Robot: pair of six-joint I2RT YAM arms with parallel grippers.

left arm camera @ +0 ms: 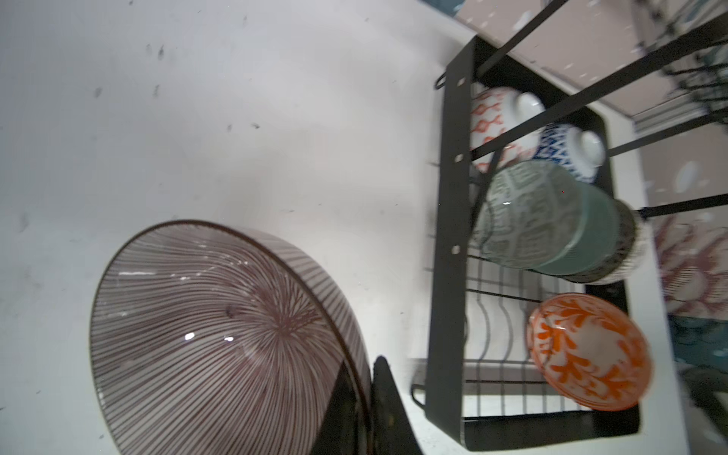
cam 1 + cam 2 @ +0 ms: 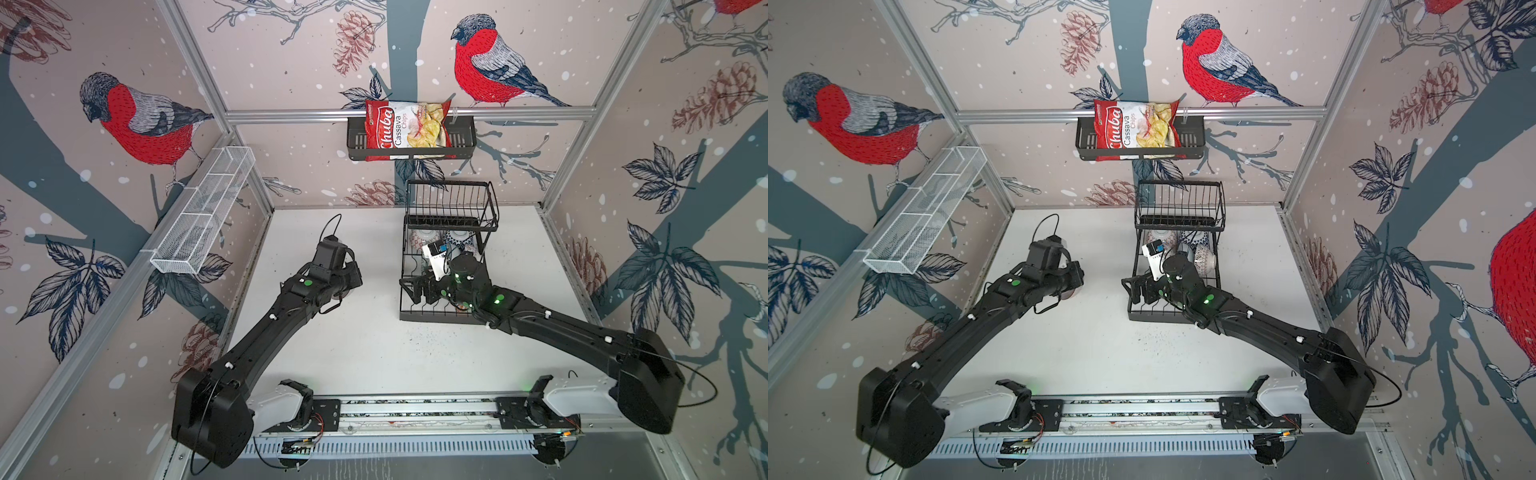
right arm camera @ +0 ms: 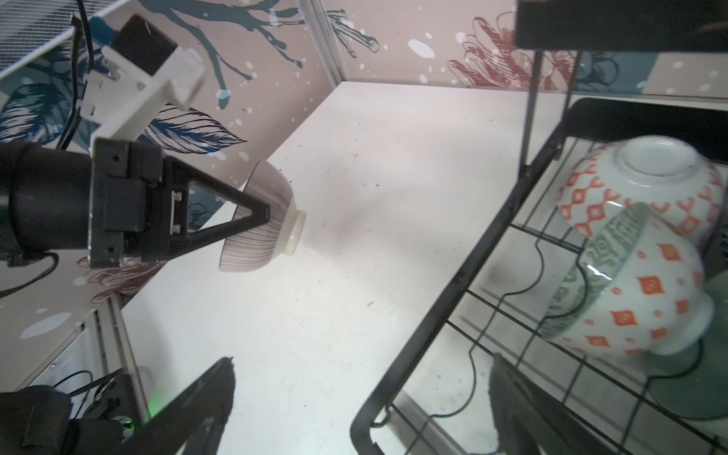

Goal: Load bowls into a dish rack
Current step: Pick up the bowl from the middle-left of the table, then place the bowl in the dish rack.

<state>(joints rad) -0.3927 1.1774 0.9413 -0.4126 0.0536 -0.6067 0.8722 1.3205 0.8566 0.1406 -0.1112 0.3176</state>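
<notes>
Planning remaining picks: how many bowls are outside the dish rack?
1: the striped bowl, clamped in the left pincer beside the dish rack. The arms may hide others.

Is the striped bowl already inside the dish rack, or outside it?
Outside. The left gripper holds the striped bowl by its rim, tipped on its side, over the table beside the dish rack.

Surface: white table [image 2: 353,357], visible in both top views [image 2: 1084,357]. Black wire dish rack [image 2: 432,319] stands on it, far side, right of centre, base flat on the top, far end near the back wall. Small dark specks [image 2: 419,337] scattered on the white, densest just near of the rack's near edge. Arm rail [image 2: 415,409] runs along the near edge
</notes>
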